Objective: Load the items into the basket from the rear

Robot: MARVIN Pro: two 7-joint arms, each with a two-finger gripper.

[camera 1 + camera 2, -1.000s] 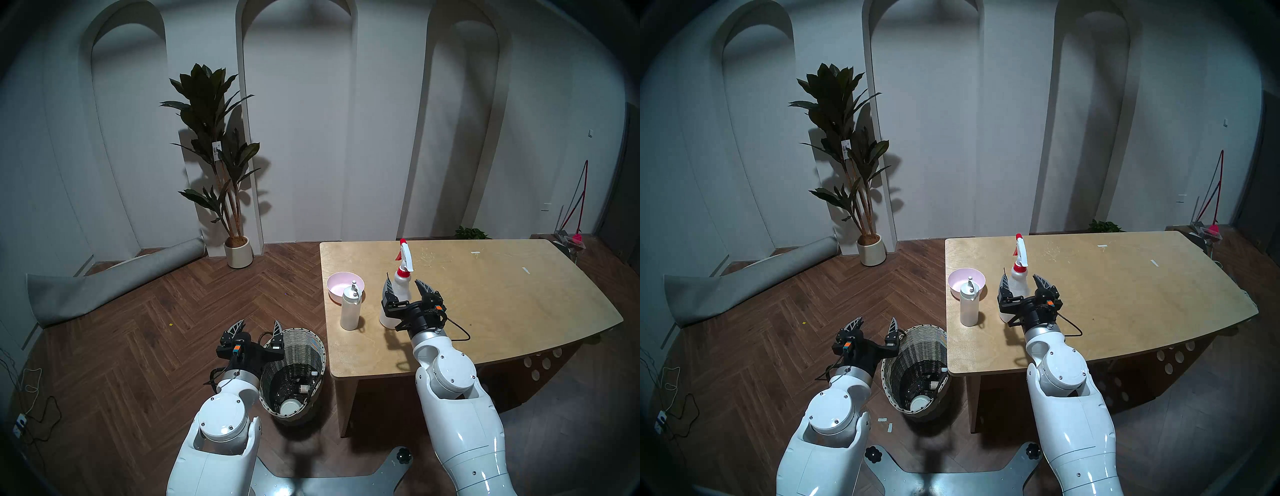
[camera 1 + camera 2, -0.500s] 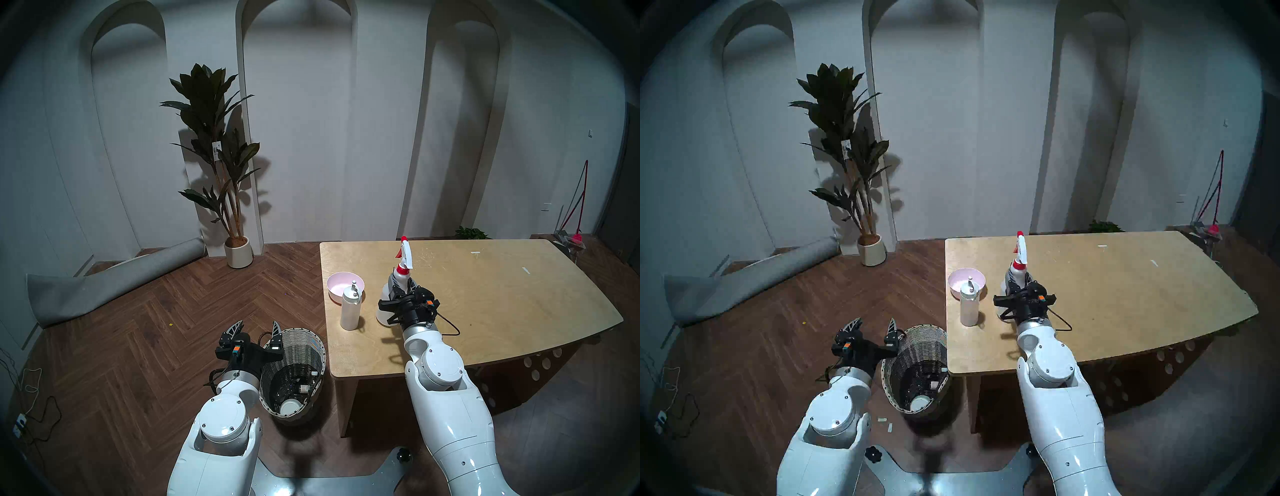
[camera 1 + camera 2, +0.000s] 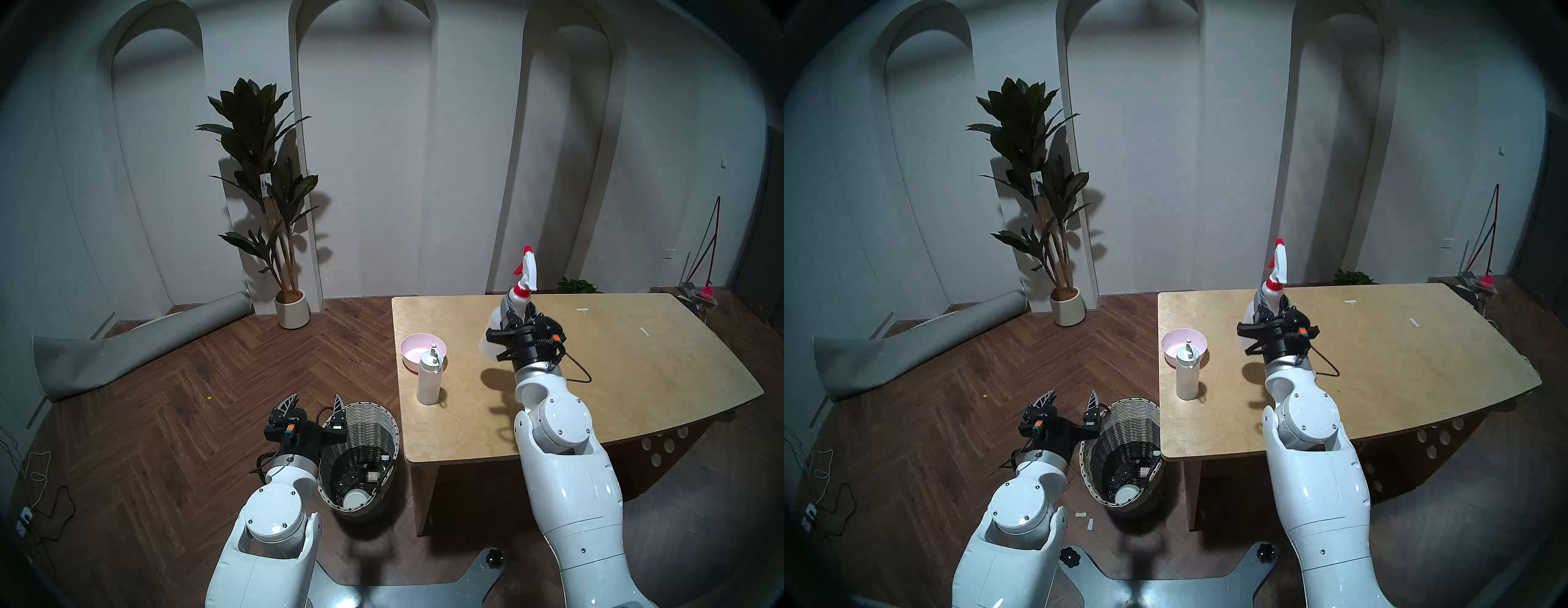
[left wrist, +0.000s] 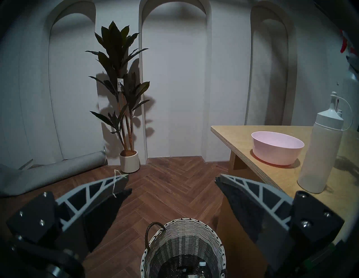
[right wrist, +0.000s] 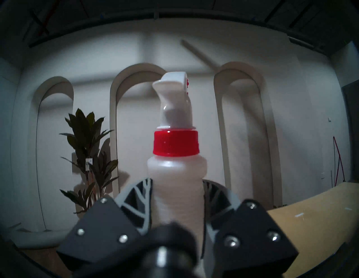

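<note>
Carrying the spray bottle (image 3: 515, 305) upright — right pincer (image 3: 518, 317) clamped on its body — swing wide past the surface's (image 3: 615, 382) near-left corner toward the basket (image 3: 384, 429); left pincer (image 3: 316, 403) gapes.

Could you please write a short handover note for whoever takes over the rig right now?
Right gripper: shut on the spray bottle, held upright, clear of the table.
Left gripper: open, empty, beside the basket on the floor.
On the table: pump-top bottle, with the pink bowl just behind it.
Done: spray bottle picked up; the basket already holds things.
Left: put in the spray bottle, the pump-top bottle and the bowl.
</note>
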